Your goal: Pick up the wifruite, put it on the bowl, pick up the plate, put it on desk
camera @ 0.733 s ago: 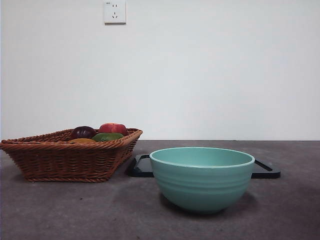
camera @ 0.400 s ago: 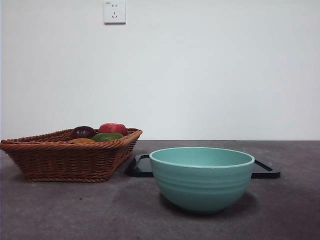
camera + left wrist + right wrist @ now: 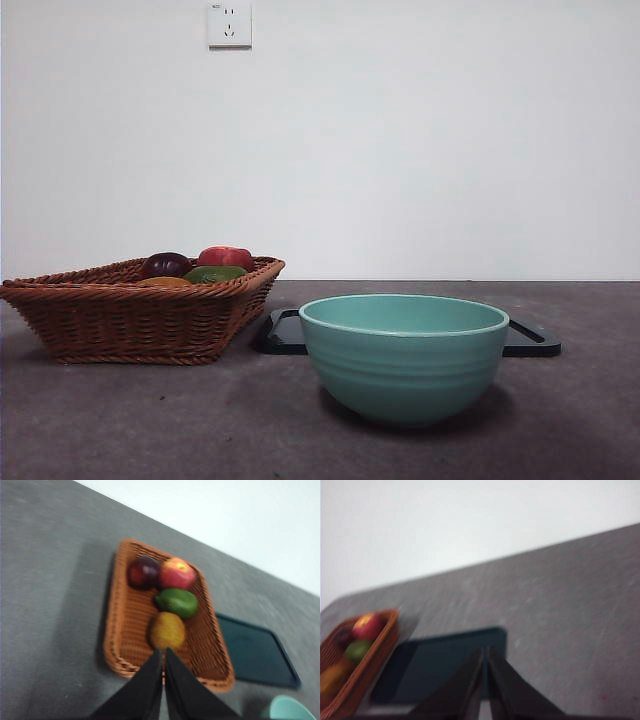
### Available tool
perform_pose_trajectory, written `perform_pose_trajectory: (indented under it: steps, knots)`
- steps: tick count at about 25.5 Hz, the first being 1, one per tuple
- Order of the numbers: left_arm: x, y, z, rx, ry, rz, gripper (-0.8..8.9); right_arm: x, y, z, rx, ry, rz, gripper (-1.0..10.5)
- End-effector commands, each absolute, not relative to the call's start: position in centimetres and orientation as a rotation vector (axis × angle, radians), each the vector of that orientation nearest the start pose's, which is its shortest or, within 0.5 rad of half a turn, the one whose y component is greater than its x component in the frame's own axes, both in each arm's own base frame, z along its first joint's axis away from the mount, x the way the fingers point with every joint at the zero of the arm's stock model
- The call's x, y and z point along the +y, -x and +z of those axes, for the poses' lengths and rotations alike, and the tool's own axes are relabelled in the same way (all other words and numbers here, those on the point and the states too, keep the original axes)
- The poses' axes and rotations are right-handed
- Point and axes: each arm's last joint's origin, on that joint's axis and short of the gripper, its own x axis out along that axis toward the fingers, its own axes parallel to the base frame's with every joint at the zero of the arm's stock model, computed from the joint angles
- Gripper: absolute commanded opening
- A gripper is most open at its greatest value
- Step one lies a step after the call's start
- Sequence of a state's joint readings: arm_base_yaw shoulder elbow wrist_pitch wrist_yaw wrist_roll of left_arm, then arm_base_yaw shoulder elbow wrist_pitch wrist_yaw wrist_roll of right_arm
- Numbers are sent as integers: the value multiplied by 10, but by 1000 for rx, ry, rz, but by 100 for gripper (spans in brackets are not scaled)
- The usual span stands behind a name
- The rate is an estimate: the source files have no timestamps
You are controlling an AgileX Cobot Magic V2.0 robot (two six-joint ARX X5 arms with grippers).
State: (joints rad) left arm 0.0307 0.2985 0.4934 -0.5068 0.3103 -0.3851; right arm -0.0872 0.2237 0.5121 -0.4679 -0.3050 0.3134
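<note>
While neither arm is showing in the front view, the bowl (image 3: 404,357) is sitting empty on the desk (image 3: 150,420), near the camera, with a flat dark tray (image 3: 530,338) lying just behind it and sticking out on both sides. A wicker basket (image 3: 130,318) is standing to the left of the bowl, close beside the tray's end, and it is holding four pieces of fruit: a dark purple one (image 3: 143,573), a red apple (image 3: 176,573), a green one (image 3: 177,602) and a yellow-orange one (image 3: 167,630), lying bunched together in the basket. The left gripper (image 3: 163,656) is hanging short of the basket with its jaws pressed together and holding nothing, its tips pointing toward the yellow-orange fruit. The right gripper (image 3: 485,655) is hovering short of the tray, its jaws likewise pressed together and gripping nothing. A white wall socket (image 3: 229,24) is sitting high on the wall behind.
</note>
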Motion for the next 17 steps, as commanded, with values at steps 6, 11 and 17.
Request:
perform_pose_trajectory:
  steps: [6,11,17]
  knots:
    - [-11,-109,310,491,276,-371,8,6,-90,316,431,-273,352,5]
    - [-21,-119,331,605,227,-486,8,12,-102,338,555,-241,445,5]
    - [-40,-119,351,723,137,-646,8,34,-110,353,748,-143,653,5]
